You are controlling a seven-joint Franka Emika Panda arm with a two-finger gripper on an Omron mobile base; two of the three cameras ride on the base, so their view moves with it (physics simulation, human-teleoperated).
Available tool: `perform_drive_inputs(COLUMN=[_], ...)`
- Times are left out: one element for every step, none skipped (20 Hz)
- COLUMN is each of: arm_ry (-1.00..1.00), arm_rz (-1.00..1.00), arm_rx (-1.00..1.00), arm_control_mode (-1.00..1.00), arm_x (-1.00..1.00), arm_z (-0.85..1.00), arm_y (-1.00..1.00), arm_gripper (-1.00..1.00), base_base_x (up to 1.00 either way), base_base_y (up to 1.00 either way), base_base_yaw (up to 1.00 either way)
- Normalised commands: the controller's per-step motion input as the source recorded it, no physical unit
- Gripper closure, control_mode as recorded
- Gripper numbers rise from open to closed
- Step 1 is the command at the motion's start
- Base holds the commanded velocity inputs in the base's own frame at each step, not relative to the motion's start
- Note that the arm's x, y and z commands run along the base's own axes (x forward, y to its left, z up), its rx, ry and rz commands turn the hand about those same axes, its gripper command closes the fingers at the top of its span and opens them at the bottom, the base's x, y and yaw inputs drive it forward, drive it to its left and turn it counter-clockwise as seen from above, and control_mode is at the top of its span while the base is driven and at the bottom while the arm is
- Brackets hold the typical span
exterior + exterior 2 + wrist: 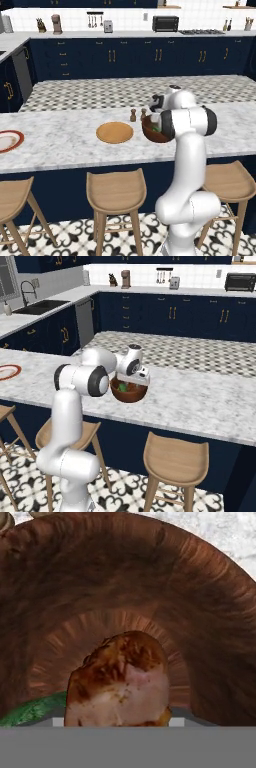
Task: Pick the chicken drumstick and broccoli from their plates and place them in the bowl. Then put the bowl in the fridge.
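Student: On the counter's near edge, what sits beneath the gripper?

Tutor: The bowl sits there, holding the drumstick and broccoli.

Student: How do the jaws stand?

Tutor: They are apart, as the hand view shows.

Student: And the plates?

Tutor: The tan plate lies beside the bowl; the red-rimmed plate lies near the counter's left end.

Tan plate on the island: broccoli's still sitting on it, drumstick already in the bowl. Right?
Not quite. In the left base view the tan plate is bare. The broccoli lies in the bowl beside the drumstick, as the hand view shows; the right base view also shows green inside the bowl.
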Motion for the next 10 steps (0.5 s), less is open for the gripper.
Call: perform_drive_inputs(arm_ry=[0.05,0.00,0.00,-0.02,-0.03,-0.02,-0.07,-0.05,-0.03,-0.03], arm_rz=[-0.03,-0.01,0.00,-0.04,-0.05,-0.05,-0.05,-0.04,-0.03,-0.03], arm_rx=[0.00,0.00,0.00,-0.02,0.00,0.00,0.00,0.00,0.00,0.00], arm_control_mode=[-1.00,-1.00,-1.00,-1.00,-1.00,-1.00,-1.00,-1.00,-1.00,-1.00], arm_x=[0.48,0.00,0.00,0.00,0.00,0.00,0.00,0.00,-0.01,-0.16], arm_z=[-0.11,0.00,0.00,0.00,0.00,0.00,0.00,0.00,0.00,0.02], arm_y=[0.19,0.09,0.09,0.16,0.03,0.00,0.00,0.00,0.00,0.00], arm_gripper=[-1.00,-1.00,-1.00,-1.00,-1.00,-1.00,-1.00,-1.00,-1.00,-1.00], base_base_x=[0.00,0.00,0.00,0.00,0.00,0.00,0.00,0.00,0.00,0.00], base_base_y=[0.00,0.00,0.00,0.00,0.00,0.00,0.00,0.00,0.00,0.00], base_base_yaw=[0.00,0.00,0.00,0.00,0.00,0.00,0.00,0.00,0.00,0.00])
